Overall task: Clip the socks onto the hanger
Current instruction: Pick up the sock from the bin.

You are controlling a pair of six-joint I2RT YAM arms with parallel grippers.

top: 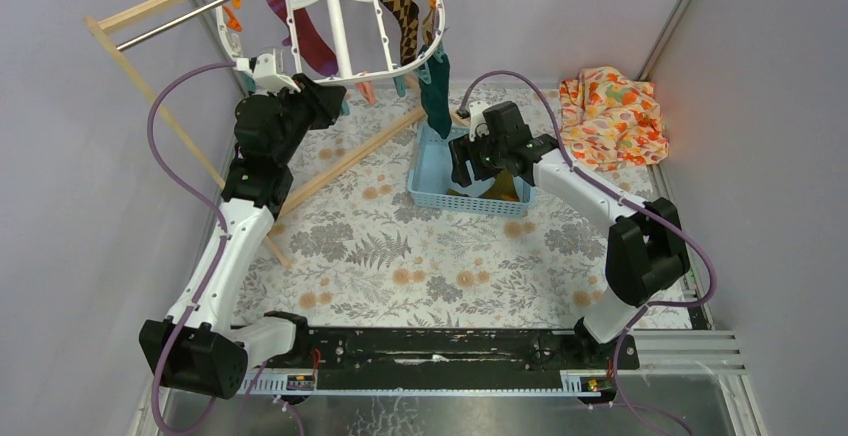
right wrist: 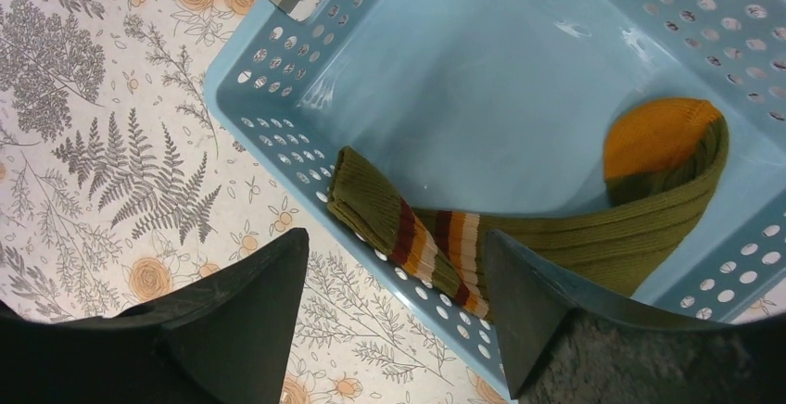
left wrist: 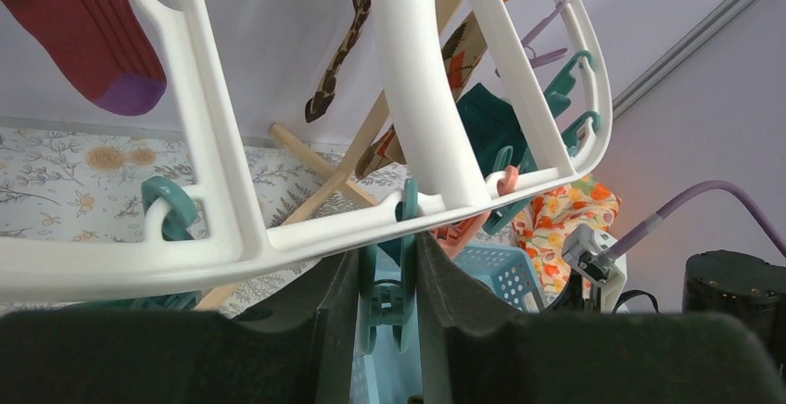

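My left gripper (left wrist: 387, 258) pinches a teal plastic clip (left wrist: 390, 308) on the white oval hanger (left wrist: 422, 80) at 11 o'clock; my right gripper (right wrist: 394, 265) gapes above the olive striped sock (right wrist: 593, 237) in the blue perforated basket (right wrist: 463, 80).

A loose sock (right wrist: 575, 233) lies in the basket (top: 465, 204). The hanger (top: 335, 31) hangs behind and left of the basket, one hung sock (top: 435, 91) reaching the basket's back edge. The cloth (top: 612, 116) lies right of the basket.
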